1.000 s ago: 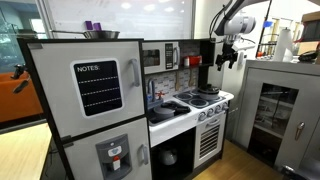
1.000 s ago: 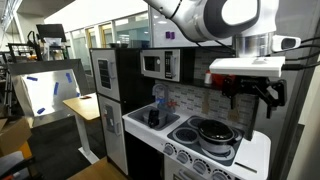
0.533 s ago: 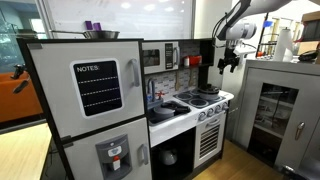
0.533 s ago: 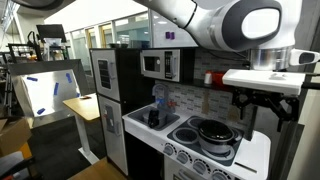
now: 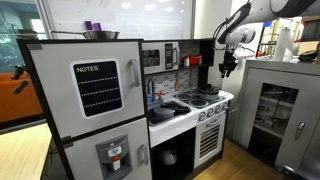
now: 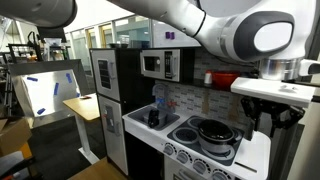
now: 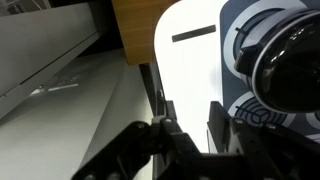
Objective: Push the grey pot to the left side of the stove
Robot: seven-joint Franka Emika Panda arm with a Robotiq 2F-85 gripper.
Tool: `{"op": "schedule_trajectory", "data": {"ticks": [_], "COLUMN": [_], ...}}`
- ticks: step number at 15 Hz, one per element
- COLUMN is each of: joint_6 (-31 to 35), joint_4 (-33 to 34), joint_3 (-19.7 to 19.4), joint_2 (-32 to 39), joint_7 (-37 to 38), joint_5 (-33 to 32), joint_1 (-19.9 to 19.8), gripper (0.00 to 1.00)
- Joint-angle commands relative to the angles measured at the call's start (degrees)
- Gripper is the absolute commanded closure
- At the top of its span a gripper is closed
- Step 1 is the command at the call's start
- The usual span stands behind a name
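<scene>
The grey pot point(image 6: 214, 131) sits on a burner of the white stove point(image 6: 250, 152), and in an exterior view it shows small at the stove's back point(image 5: 208, 91). My gripper point(image 5: 229, 66) hangs in the air above and beside the stove's outer end, apart from the pot; it looms large at the frame's right in an exterior view point(image 6: 272, 120). In the wrist view the gripper point(image 7: 195, 125) has a narrow gap between its dark fingers point(image 7: 175, 132) with nothing in it. The white stove top point(image 7: 190, 60) lies below, and a dark round shape point(image 7: 288, 60), probably the pot on its burner, is at the right.
A grey toy fridge point(image 5: 95, 100) with a NOTES board stands beside the sink point(image 5: 165, 111). A silver pan point(image 5: 100, 34) rests on the fridge. A microwave point(image 6: 160, 65) hangs over the counter. A grey cabinet point(image 5: 282, 100) stands close past the stove's end.
The gripper has drifted sideways toward the stove's outer end, farther from the pot. Its jaws have narrowed from wide open to a small gap.
</scene>
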Motion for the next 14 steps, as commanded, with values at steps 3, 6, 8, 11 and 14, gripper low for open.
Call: {"op": "schedule_trajectory", "data": {"ticks": [3,6,8,11,14], "joint_6": [-3.5,-4.2,-4.2,-3.5,-2.6], "joint_4": [6.0,6.5,5.9,4.9,3.6], "joint_3": [2.0,2.6,2.9,3.5,4.2], "joint_2": [3.9,4.9,5.0,5.2,5.1], "joint_7": [-0.5,-0.8,-0.8,-1.3,-1.6], "joint_5": [1.9,2.7,3.4,4.5,5.4], "joint_1": [-1.6,-1.9,-2.0,-2.3,-2.6], "gripper": [1.0,1.0,1.0,1.0,1.0]}}
